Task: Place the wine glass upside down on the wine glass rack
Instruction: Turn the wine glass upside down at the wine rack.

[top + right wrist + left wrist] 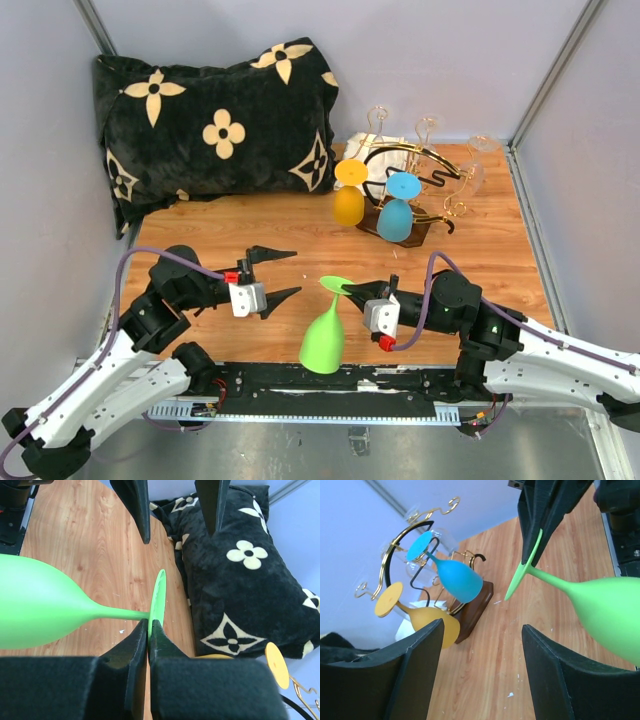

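Note:
The green wine glass [323, 338] hangs high over the table's near middle, bowl down and tilted, its foot uppermost. My right gripper [352, 290] is shut on the rim of that foot [159, 597], and the stem and bowl [40, 605] run off to the left in its wrist view. My left gripper [291, 272] is open just left of the glass, with only bare wood between its fingers [420, 655]. The wine glass rack [425, 165], gold wire on a dark wooden base [475, 607], stands at the back right.
A yellow glass [348, 200] and a blue glass [397, 215] hang upside down on the rack's near side, and clear glasses [378, 120] hang behind them. A black flower-patterned pillow [220, 120] fills the back left. Grey walls close in the table.

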### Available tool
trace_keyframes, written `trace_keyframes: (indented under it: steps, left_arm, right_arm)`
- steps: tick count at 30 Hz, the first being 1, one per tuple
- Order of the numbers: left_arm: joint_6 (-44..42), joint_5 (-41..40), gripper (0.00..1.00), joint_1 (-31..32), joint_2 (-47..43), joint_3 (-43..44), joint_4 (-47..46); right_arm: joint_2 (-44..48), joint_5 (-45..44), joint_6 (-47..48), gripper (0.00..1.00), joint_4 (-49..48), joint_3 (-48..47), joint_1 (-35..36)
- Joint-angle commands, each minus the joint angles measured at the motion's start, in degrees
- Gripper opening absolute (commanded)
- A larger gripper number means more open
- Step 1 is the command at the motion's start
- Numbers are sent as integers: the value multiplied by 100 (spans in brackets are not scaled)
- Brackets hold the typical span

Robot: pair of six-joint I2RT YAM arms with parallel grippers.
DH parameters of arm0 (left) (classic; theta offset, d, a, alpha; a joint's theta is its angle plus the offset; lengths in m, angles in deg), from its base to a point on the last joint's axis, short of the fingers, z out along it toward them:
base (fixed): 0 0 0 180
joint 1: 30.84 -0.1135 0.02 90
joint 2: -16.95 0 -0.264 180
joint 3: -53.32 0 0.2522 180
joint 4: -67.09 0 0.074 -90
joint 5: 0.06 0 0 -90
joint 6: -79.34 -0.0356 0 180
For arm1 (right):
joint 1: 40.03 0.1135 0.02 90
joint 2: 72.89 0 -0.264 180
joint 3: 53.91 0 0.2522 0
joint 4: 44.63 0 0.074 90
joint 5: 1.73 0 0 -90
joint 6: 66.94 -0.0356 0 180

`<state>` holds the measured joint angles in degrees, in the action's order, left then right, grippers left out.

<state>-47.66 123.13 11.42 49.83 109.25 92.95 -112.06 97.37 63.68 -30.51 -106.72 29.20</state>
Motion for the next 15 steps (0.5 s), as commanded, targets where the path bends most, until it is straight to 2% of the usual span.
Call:
trace_keyframes:
  steps: [1,15]
  left_arm:
    - [-467,657,66,54,256,156,14]
    - [-78,1384,55,270,554,37,-487]
  right_arm:
    - [13,314,-91,3,-96,-220,77]
    - [-184,601,-214,4,-462,-317,82]
